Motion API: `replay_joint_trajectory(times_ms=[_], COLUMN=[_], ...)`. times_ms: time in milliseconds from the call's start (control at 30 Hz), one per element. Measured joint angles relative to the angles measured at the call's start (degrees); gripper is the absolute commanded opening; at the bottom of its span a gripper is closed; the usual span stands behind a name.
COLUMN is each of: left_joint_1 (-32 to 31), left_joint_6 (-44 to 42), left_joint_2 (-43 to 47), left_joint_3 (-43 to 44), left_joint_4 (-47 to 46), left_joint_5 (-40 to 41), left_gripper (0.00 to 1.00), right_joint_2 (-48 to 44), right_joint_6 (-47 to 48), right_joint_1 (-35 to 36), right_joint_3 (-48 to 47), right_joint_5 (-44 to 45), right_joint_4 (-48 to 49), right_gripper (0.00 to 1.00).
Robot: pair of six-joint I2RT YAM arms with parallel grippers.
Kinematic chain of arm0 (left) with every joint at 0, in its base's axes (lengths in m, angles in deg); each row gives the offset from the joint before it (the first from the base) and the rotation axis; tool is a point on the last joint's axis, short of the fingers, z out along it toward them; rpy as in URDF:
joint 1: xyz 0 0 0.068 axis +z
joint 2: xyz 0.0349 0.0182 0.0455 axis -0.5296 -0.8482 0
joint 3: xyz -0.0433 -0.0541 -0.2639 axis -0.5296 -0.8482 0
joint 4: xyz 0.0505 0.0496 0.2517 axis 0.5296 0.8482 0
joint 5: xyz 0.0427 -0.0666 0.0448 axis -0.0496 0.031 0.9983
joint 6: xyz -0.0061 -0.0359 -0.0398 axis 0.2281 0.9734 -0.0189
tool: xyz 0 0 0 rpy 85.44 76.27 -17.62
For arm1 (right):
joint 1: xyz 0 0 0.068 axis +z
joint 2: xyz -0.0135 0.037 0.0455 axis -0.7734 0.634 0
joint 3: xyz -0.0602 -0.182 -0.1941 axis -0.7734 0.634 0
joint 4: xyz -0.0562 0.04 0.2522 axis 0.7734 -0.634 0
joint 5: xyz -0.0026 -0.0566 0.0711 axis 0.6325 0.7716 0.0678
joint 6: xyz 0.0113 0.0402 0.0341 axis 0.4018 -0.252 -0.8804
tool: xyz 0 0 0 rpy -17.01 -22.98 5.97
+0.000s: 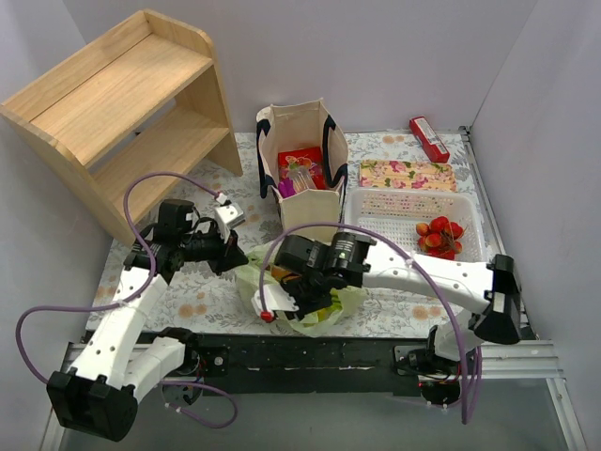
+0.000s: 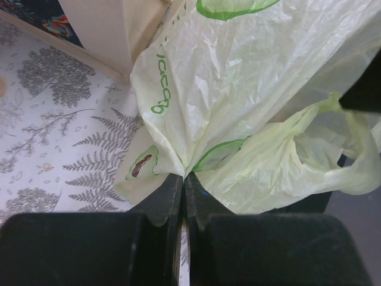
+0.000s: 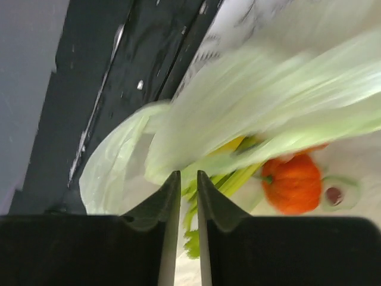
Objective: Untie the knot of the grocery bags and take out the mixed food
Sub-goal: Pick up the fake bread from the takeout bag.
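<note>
The left tool (image 2: 183, 177) pinches the green bag (image 2: 238, 77) holding an orange fruit (image 3: 293, 185) and green beans (image 3: 231, 179); the right tool (image 3: 188, 176) is nearly closed, its grip unclear.

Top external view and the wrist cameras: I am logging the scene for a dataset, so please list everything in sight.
wooden shelf: one, pale wood, back left
canvas tote: one, beige with navy straps, back centre, packets inside
plastic bag: one, pale green, near centre
orange fruit: one, orange, inside the plastic bag
basket: one, white, right
strawberries: several, red, in the basket
floral box: one, pink-yellow, behind the basket
red box: one, red, back right
left gripper: one, black, shut on the plastic bag
right gripper: one, black, jaws almost together over the open bag
</note>
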Motion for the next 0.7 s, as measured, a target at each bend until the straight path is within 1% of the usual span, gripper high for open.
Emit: replay_joint_trajectory(times_ms=[33, 67, 100, 200, 333, 433, 467, 533, 600, 700], left_joint_1=[0.00, 0.00, 0.00, 0.00, 0.00, 0.00, 0.00, 0.00, 0.00, 0.00], left_joint_6=[-1.14, -2.05, -2.80, -6.23, -12.02, -17.22, -18.73, -21.73, -24.59, -28.33], left_joint_2=[1.07, 2.10, 2.95, 5.92, 7.63, 9.70, 10.82, 13.16, 15.10, 15.98], left_joint_3=[-0.02, -0.02, -0.09, -1.29, -3.32, -5.29, -6.05, -7.48, -8.63, -9.97], left_joint_4=[0.72, 0.98, 1.18, 2.27, 4.66, 6.64, 7.17, 8.22, 8.90, 9.35], left_joint_5=[0.74, 1.31, 1.62, 2.75, 3.82, 3.93, 3.91, 3.69, 3.30, 2.97], left_gripper=[0.00, 0.00, 0.00, 0.00, 0.00, 0.00, 0.00, 0.00, 0.00, 0.00], right_joint_2=[-2.91, -4.28, -7.17, -14.53, -16.59, -16.79, -17.00, -17.33, -16.94, -14.14], right_joint_6=[-0.07, -0.15, -0.20, 0.74, 1.62, 1.18, 1.11, 0.92, 0.39, -0.81], right_joint_1=[-0.11, -0.11, 0.26, 2.82, 5.75, 5.70, 5.62, 5.16, 4.50, 2.23], right_joint_3=[4.90, 6.62, 10.27, 20.39, 29.14, 31.30, 31.32, 31.10, 30.10, 26.08], right_joint_5=[0.90, 1.25, 1.70, 1.95, -0.59, 0.04, 1.03, 3.39, 6.03, 9.22], right_joint_4=[1.33, 1.20, 2.78, 4.37, 5.03, 6.60, 7.34, 9.64, 11.45, 13.70], right_gripper=[0.30, 0.32, 0.33, 0.36, 0.38, 0.36, 0.34, 0.33, 0.32, 0.31])
